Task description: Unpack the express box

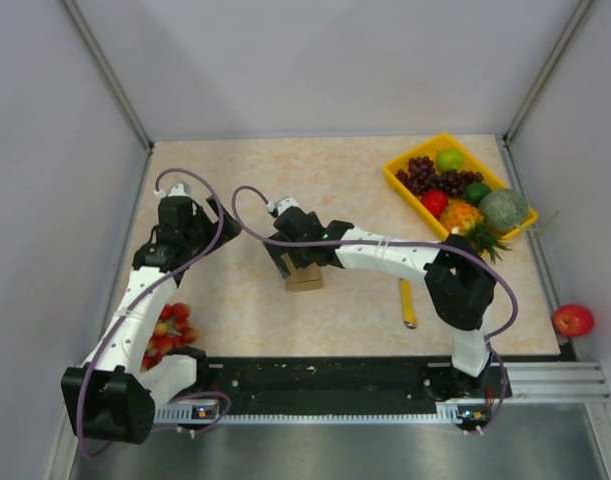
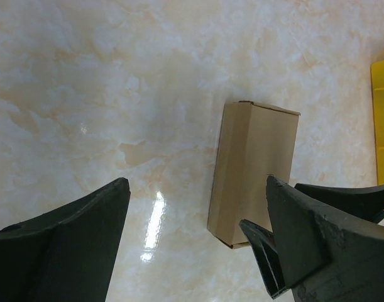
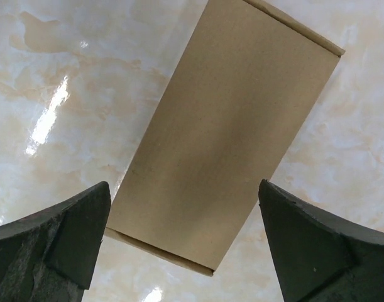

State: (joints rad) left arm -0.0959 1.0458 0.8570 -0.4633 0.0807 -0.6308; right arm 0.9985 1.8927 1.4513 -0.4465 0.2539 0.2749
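Observation:
The express box (image 1: 304, 279) is a plain brown carton lying flat and closed on the marble tabletop, mid-table. My right gripper (image 1: 290, 262) hovers right over it. In the right wrist view the box (image 3: 224, 135) fills the middle, and the right gripper (image 3: 185, 251) is open with a jaw on either side of the box's near end, not touching it. My left gripper (image 1: 221, 216) is to the left of the box. It is open and empty in the left wrist view (image 2: 198, 251), where the box (image 2: 254, 170) lies ahead and to the right.
A yellow tray (image 1: 393, 172) with grapes, limes and other fruit stands at the back right; its edge shows in the left wrist view (image 2: 383, 119). A yellow stick (image 1: 408, 303) lies right of the box. Strawberries (image 1: 170, 335) sit near left. A red apple (image 1: 573, 320) lies beyond the right edge.

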